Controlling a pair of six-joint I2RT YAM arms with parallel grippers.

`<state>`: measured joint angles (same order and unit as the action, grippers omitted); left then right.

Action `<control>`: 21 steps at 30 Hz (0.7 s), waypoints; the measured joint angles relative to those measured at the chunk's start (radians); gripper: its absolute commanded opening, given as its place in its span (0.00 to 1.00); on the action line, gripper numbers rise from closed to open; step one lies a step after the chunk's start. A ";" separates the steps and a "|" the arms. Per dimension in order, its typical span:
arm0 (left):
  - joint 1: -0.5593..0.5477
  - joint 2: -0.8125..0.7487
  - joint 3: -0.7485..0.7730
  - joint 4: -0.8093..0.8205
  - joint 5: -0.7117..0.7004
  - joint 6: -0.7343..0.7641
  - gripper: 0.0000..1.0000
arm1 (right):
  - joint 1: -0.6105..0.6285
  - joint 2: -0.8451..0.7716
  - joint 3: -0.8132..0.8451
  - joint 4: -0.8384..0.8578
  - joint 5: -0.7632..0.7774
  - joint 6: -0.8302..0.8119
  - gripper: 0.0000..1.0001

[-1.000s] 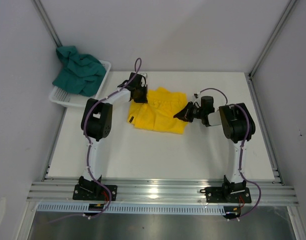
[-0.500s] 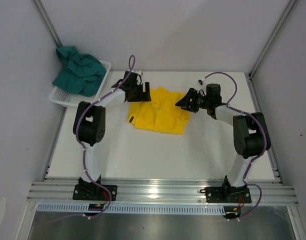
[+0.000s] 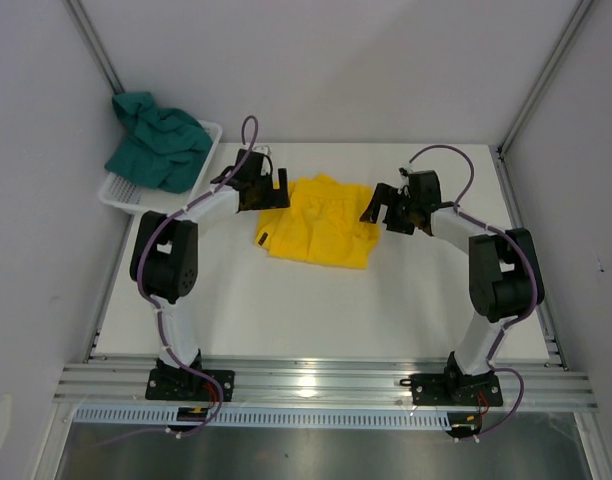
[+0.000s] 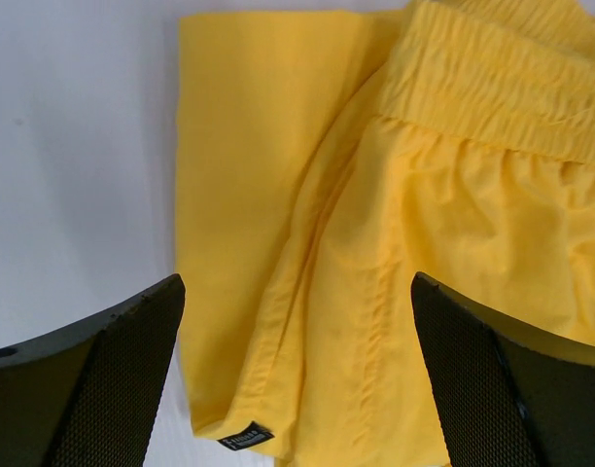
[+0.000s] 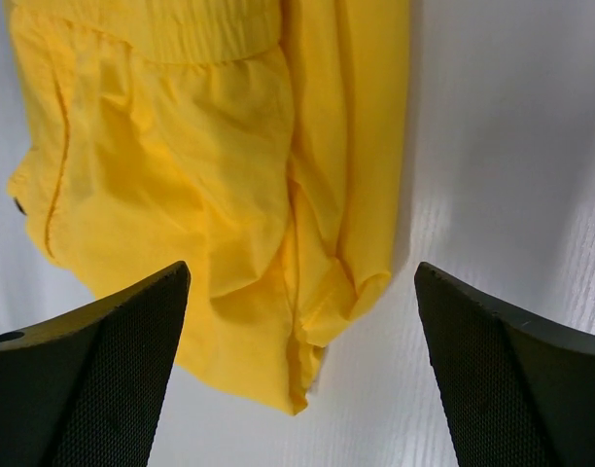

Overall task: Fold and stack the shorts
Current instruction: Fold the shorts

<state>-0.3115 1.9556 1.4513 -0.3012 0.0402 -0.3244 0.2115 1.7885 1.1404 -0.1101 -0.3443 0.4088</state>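
The yellow shorts (image 3: 321, 225) lie folded flat on the white table (image 3: 316, 300), their waistband toward the back. My left gripper (image 3: 270, 192) hovers open at their left edge. In the left wrist view its fingers (image 4: 93, 379) straddle the yellow shorts (image 4: 375, 243) and hold nothing. My right gripper (image 3: 378, 208) is open at the right edge. Seen from the right wrist, the yellow shorts (image 5: 181, 175) end in a hem corner between the spread fingers (image 5: 516, 379), untouched. The dark teal shorts (image 3: 158, 140) sit crumpled in the basket at the back left.
The white mesh basket (image 3: 121, 196) stands at the table's back left corner, against the left wall. Aluminium frame posts rise at the back left and back right. A small black label (image 4: 247, 438) marks the yellow shorts' near left corner.
Both grippers went from shut to wide open and released the yellow shorts. The left one drew back leftward; the right one lifted and shifted toward the back right.
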 measured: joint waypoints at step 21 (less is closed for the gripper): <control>0.036 0.050 -0.051 0.099 0.139 -0.001 0.99 | 0.052 0.124 0.044 -0.008 -0.005 -0.019 1.00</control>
<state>-0.2756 2.0052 1.4006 -0.2020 0.1791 -0.3252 0.2638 1.9121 1.1847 -0.1184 -0.3489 0.3901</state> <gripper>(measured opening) 0.990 0.993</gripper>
